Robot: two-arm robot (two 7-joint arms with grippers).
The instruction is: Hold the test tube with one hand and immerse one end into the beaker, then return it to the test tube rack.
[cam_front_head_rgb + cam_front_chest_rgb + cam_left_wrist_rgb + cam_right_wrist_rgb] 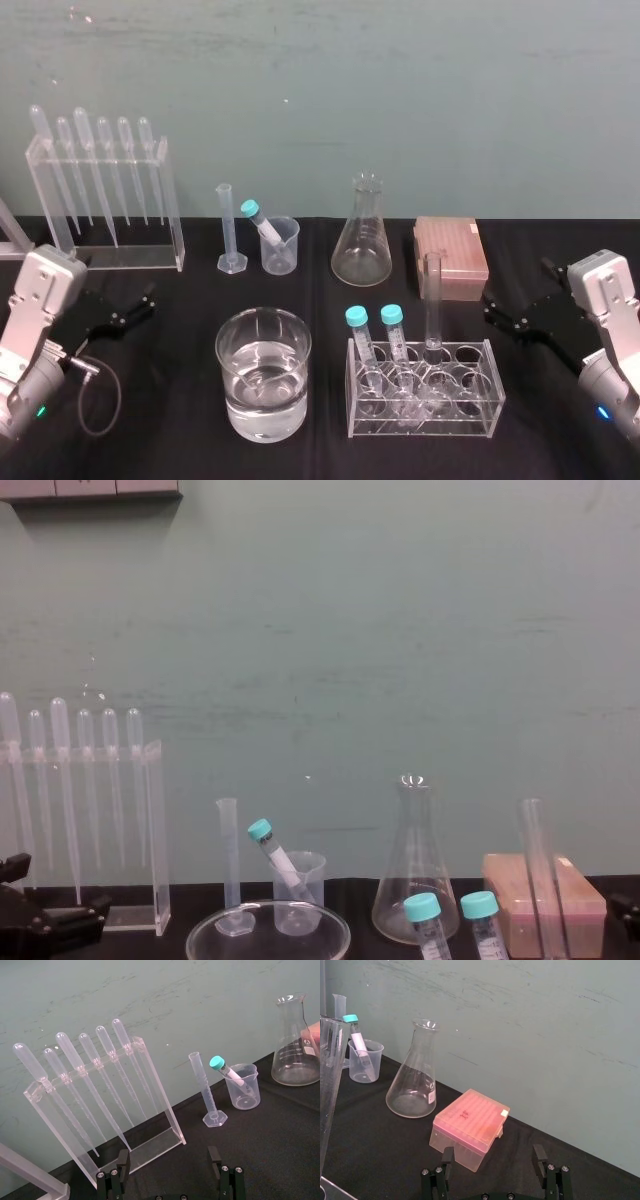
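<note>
Near right of centre, on the black surface (180, 445): test tube rack (470, 418), clear acrylic, two rows of holes.
test tube (432, 300): stands upright in a far-row hole of the rack, uncapped, rounded end down, open top well above the rack's top plate.
teal-capped tubes (391, 330): two, in the rack's left holes, just left of the test tube, shorter than it.
small beaker (285, 255): far side of the surface, left of centre, well apart from the test tube; upright, lip towards the right.
capped tube (262, 225): leans inside the small beaker, teal cap up and to the left, over the rim.
graduated cylinder (228, 230): just left of the small beaker, upright on its foot.
conical flask (361, 240): right of the small beaker, far from the rack, upright.
pink box (450, 258): right of the flask, beyond the rack's right half, lid closed.
large glass beaker (240, 400): near, left of the rack, close beside it but apart; clear liquid inside.
pipette stand (105, 215): far left, six pipettes hanging bulbs up.
left tool (168, 1160): low at the near left edge, fingers spread wide, facing the pipette stand, well apart from rack and beaker.
right tool (493, 1155): low at the near right edge, right of the rack, fingers spread wide, facing the pink box; not touching the test tube.
wall (400, 90): pale green, behind the surface.
</note>
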